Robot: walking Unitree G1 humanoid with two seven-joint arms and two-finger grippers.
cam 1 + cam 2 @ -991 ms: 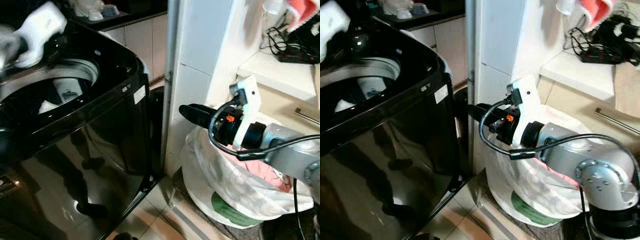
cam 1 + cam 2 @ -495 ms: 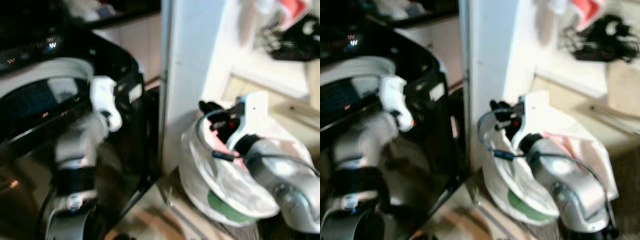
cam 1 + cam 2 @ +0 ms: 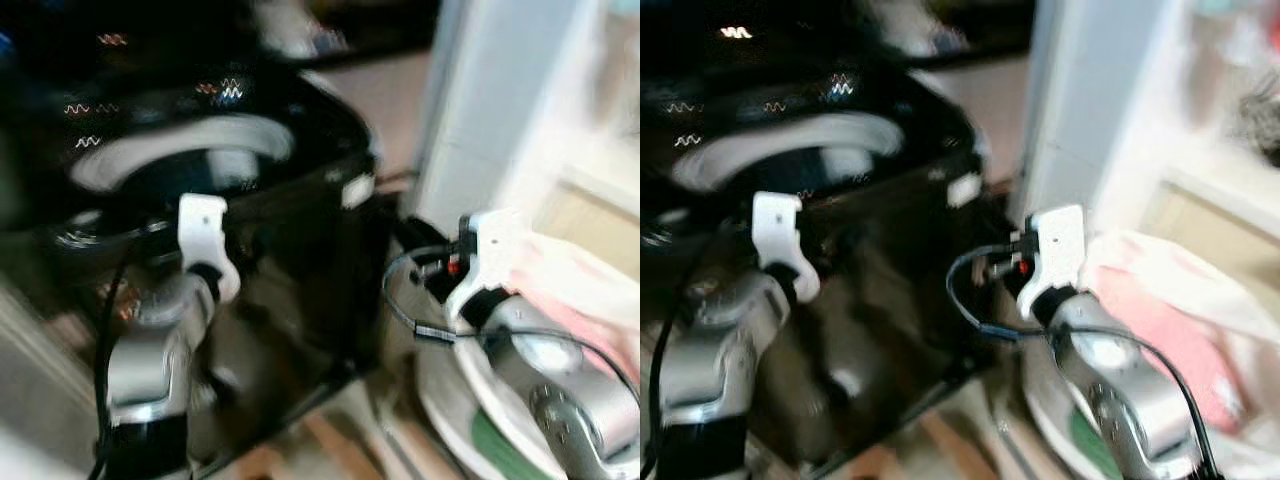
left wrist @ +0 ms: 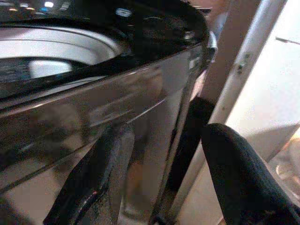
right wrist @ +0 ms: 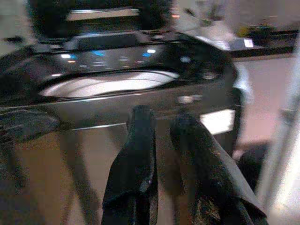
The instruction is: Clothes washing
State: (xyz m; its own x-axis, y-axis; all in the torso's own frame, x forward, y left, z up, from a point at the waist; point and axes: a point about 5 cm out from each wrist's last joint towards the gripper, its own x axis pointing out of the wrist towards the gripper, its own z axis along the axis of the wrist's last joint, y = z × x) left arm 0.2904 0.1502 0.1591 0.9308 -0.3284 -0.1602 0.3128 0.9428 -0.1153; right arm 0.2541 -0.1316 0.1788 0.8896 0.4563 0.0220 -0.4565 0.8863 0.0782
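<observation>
The black washing machine [image 3: 250, 220] stands in front of the robot with its lid up and the pale drum opening [image 3: 185, 160] toward the top. The bag of clothes [image 3: 1160, 350] sits on the floor at the robot's right, beside the white pillar [image 3: 490, 110]. The right claw [image 5: 164, 154] is low beside this bag, fingers close but slightly apart, holding nothing. The left claw [image 4: 164, 173] hangs before the machine front, fingers wide apart, empty. The clothes lie behind the right claw, so I think the right arm is nearer for the next garment
</observation>
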